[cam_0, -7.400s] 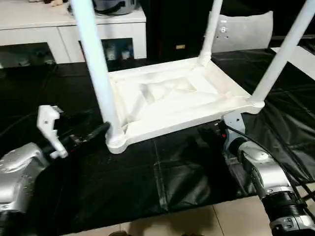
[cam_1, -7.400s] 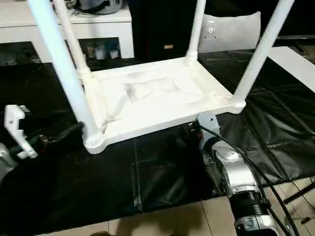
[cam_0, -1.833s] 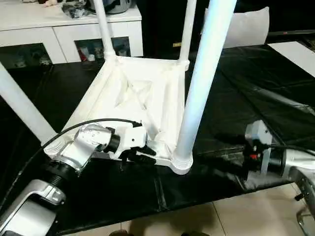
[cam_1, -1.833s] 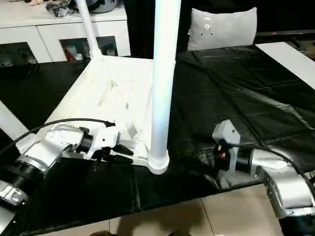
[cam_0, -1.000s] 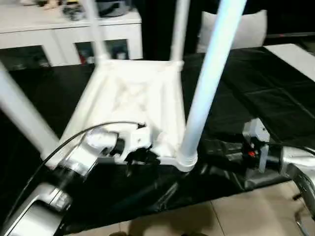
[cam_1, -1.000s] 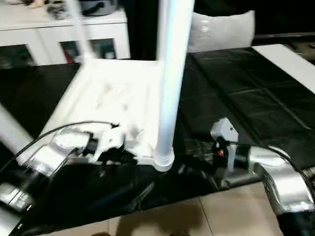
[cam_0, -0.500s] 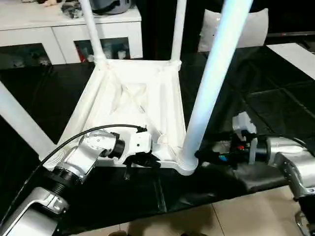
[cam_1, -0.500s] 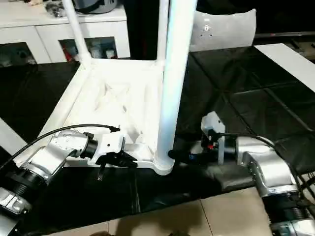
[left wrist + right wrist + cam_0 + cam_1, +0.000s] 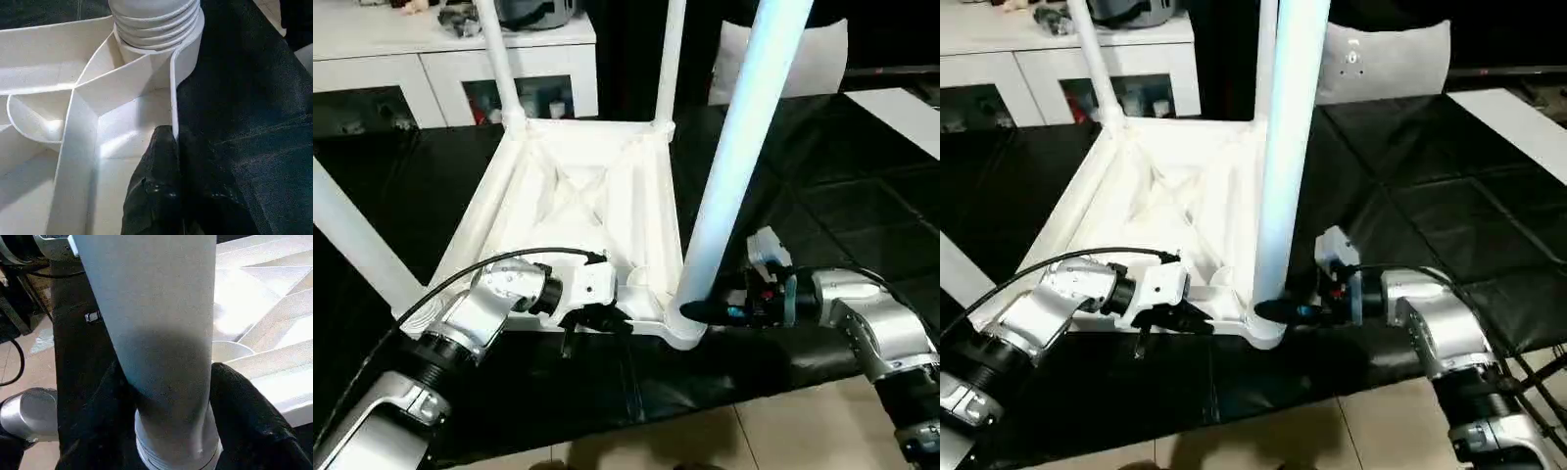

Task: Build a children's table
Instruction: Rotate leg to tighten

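The right pincer (image 9: 166, 396) has its 2 black fingers (image 9: 244, 411) set on either side of the near leg (image 9: 734, 166) just above its ribbed base, seemingly clamped on it, while the left pincer (image 9: 168, 161) is pinched shut on the thin rim of the children's table (image 9: 578, 196) beside that same corner socket. The leg's long axis stands nearly upright, crosswise to the level right pincer, which I judge suits a twist to seat it. The table is smooth white plastic, lying upside down with ribbed underside up on the black sheet (image 9: 822, 196), 4 round tapered legs rising.
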Motion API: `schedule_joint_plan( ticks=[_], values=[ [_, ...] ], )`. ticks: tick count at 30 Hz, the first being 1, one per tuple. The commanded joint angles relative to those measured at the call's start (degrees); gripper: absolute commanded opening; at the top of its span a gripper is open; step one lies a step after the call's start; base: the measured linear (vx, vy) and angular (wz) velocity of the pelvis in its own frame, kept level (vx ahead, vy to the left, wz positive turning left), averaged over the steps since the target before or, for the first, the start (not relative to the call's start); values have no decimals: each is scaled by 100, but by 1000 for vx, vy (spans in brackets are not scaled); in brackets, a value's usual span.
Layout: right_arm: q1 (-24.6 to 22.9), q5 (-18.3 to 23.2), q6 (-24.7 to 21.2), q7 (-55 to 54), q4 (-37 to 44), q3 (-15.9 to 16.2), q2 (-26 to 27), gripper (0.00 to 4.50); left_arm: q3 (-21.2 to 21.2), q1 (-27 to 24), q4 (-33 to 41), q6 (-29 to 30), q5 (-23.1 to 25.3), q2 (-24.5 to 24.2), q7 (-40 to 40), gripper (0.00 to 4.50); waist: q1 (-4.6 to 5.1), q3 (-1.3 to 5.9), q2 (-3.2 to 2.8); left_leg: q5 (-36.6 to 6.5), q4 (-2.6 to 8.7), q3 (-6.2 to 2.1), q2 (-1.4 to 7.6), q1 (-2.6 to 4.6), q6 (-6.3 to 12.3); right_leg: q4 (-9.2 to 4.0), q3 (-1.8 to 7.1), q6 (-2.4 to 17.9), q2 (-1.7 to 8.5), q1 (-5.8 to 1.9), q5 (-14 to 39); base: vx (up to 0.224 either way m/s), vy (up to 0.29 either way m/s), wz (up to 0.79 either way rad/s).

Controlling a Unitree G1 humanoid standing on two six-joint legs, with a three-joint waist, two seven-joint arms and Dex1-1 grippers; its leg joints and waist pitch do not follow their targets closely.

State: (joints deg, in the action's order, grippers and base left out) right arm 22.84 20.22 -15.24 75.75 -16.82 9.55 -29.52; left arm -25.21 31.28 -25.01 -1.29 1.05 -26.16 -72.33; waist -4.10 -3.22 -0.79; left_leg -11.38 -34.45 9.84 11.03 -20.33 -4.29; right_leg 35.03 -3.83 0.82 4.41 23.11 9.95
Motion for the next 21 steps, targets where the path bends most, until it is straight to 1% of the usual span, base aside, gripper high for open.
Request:
schedule_joint_plan(
  ticks=[1,2,3,4,6,7,8,9,10,11,12,13,14,15,16,17,18,19,20,21],
  values=[
    [63,25,-104,107,-9,86,6,200,-127,-2,28,153,76,23,-132,0,-27,398,76,-876,378,-22,179,-17,328,-431,242,1188,348,-326,1596,0,0,0],
    [21,86,-200,113,49,72,50,196,-37,-26,110,472,-37,72,-95,0,-25,397,75,-855,378,-17,178,-14,327,-422,244,1203,345,-326,1578,0,0,0],
    [21,86,-200,113,49,72,50,196,-37,-26,110,472,-37,72,-95,0,-26,397,74,-843,379,-18,179,-13,328,-424,243,1215,348,-325,1574,0,0,0],
    [-37,144,-335,-16,161,45,128,195,68,-40,183,813,-111,157,77,0,-21,392,72,-845,379,-14,179,-17,324,-424,244,1222,342,-324,1585,0,0,0],
    [-50,73,-465,-392,208,22,263,195,128,-45,212,971,-89,231,295,0,-25,384,77,-872,385,-22,176,-13,314,-443,240,1202,348,-316,1693,0,0,0],
    [-41,-56,-502,-734,195,24,386,195,170,-50,228,1094,-55,297,485,0,-2,368,78,-942,394,-24,166,-20,274,-462,238,1138,348,-315,1874,0,0,0],
    [-32,-197,-568,-1121,187,27,522,195,225,-58,256,1238,-41,378,683,0,26,347,85,-1078,404,-33,150,-13,203,-495,226,1015,340,-304,2213,0,0,0],
    [-5,-329,-656,-1545,156,8,683,195,277,-61,277,1369,-37,462,865,0,46,346,97,-1138,410,-40,145,-4,178,-515,219,958,342,-299,2375,0,0,0],
    [43,-424,-769,-2015,93,-50,892,195,324,-50,286,1512,-9,562,1078,0,67,339,94,-1165,415,-46,135,-14,142,-524,212,889,343,-304,2529,0,0,0],
    [103,-529,-903,-2489,17,-103,1099,195,354,-35,294,1641,26,662,1268,0,147,321,95,-1283,427,-66,113,-22,35,-570,190,672,339,-286,2967,0,0,0],
    [163,-625,-1017,-2896,-52,-146,1286,195,378,-20,321,1786,62,751,1433,0,178,320,86,-1337,433,-81,103,-18,-6,-585,170,610,340,-285,3112,0,0,0],
    [218,-727,-1064,-3228,-124,-162,1450,194,406,0,332,1899,79,857,1591,0,236,327,96,-1390,428,-99,84,-46,-34,-616,144,463,349,-303,3342,0,0,0],
    [281,-823,-1092,-3528,-211,-166,1616,194,442,41,309,1984,94,992,1783,0,282,325,83,-1482,425,-106,83,-33,-46,-649,133,408,343,-269,3439,0,0,0],
    [308,-865,-1090,-3653,-250,-169,1694,194,460,60,306,2036,96,1056,1869,0,300,327,76,-1538,411,-110,78,-17,-45,-660,130,394,344,-251,3478,0,0,0],
    [453,-1027,-962,-4121,-481,-195,1942,194,535,134,266,2214,102,1302,2199,0,328,327,77,-1620,393,-97,72,22,-12,-693,131,401,342,-210,3522,0,0,0],
    [503,-1082,-896,-4293,-563,-216,2013,194,562,158,252,2266,111,1378,2309,0,353,323,53,-1696,383,-100,63,31,8,-707,118,430,334,-193,3543,0,0,0],
    [566,-1095,-807,-4425,-683,-250,2086,194,577,194,216,2283,127,1469,2424,0,358,325,60,-1712,385,-98,60,37,28,-727,112,422,331,-192,3549,0,0,0],
    [606,-1054,-752,-4493,-763,-307,2161,263,568,222,187,2262,160,1554,2528,0,351,331,61,-1738,380,-94,57,48,75,-741,111,422,327,-183,3519,0,0,0],
    [629,-1000,-697,-4586,-790,-416,2291,263,568,256,150,2257,224,1676,2676,0,339,348,45,-1690,399,-95,78,46,116,-721,129,491,328,-200,3266,0,0,0],
    [626,-995,-698,-4608,-775,-445,2324,263,572,259,150,2268,241,1698,2703,0,330,355,42,-1652,408,-92,91,45,131,-703,145,553,324,-198,3079,0,0,0]
  ],
)
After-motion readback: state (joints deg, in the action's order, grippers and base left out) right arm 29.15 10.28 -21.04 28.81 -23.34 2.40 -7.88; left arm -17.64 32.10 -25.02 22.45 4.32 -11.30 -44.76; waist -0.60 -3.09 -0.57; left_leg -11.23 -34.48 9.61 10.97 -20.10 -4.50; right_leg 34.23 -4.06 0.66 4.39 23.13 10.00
